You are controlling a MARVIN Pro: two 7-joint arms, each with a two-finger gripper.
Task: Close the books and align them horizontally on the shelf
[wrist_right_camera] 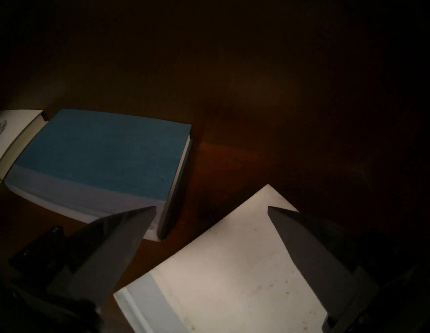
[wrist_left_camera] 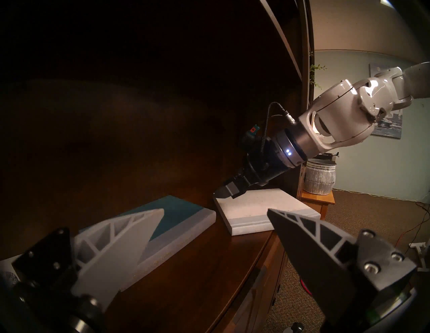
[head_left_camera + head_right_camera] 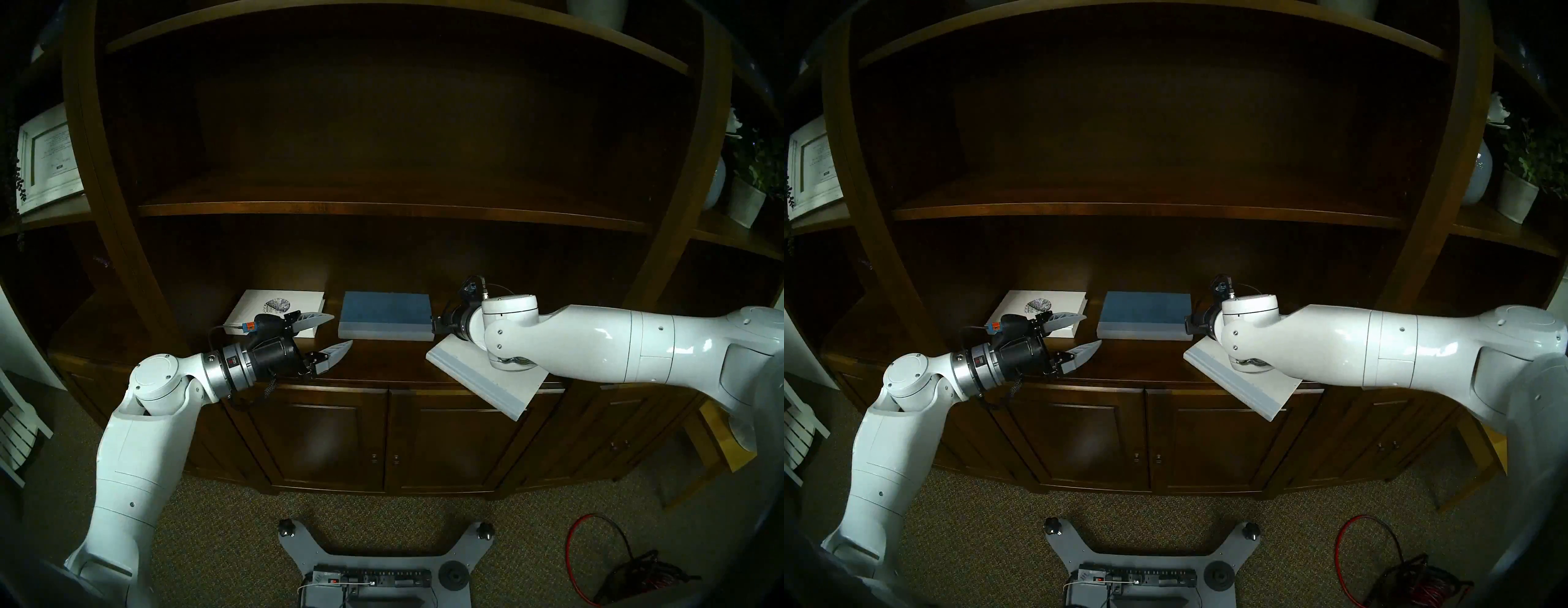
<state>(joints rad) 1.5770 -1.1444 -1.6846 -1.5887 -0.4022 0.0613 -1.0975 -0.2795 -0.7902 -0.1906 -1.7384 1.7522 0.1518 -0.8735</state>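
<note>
All three books are lying closed on the bench [image 3: 382,361], the plain white book [image 3: 475,373] sitting askew under the right pincer [image 1: 211,209], both pincers gaping empty, left pincer [image 3: 329,335] hovering beside the blue book [image 3: 386,316].

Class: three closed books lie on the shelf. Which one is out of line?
The plain white book, rightmost: it lies skewed, one corner overhanging the shelf's front edge.

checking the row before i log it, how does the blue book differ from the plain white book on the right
The blue book lies square to the shelf edge; the plain white book is turned at an angle. The blue book sits fully on the board; the white one's corner overhangs the front edge. The blue one's cover is blue with a pale spine; the other's is white with a pale-blue spine. Both are closed and lie flat.
</note>
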